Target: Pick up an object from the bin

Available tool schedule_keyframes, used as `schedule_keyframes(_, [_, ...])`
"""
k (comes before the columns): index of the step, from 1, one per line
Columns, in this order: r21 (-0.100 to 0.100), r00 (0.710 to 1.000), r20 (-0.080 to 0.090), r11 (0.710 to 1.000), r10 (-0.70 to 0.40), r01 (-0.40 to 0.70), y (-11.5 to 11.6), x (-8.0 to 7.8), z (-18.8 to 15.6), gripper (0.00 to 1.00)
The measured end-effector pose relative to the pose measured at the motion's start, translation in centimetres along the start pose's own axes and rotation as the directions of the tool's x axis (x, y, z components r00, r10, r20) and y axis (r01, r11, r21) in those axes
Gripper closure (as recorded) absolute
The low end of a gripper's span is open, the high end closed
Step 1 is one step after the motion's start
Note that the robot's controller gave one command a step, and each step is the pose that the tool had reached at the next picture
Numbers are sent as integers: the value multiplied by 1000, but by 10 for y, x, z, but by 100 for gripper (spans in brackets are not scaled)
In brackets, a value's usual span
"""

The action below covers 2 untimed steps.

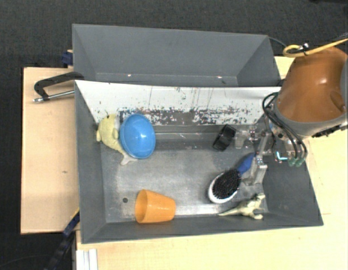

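My gripper (258, 167) hangs low at the right side of the bin, just right of a hairbrush (224, 185) with a black oval head, white rim and blue handle. The blue handle runs up towards the gripper and meets it. A small beige toy dinosaur (246, 208) lies right below the gripper, by the front wall. A small black block (223, 138) sits to the upper left of the gripper, near the back wall.
A blue bowl (137, 135) leans on a pale yellow soft toy (108, 133) at the back left. An orange cup (154, 206) lies on its side at the front left. The arm's orange cover stands over the bin's right rim.
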State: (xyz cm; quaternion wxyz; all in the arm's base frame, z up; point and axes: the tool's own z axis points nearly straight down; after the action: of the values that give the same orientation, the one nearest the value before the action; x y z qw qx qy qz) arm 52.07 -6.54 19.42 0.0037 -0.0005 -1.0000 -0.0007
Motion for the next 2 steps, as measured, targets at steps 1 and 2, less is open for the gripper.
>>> schedule_keyframes(1, [3,925,7,925,-381,381,-16,-8,125,0])
schedule_keyframes(2, [12,882,15,882,-472,471,-59,-37,91,0])
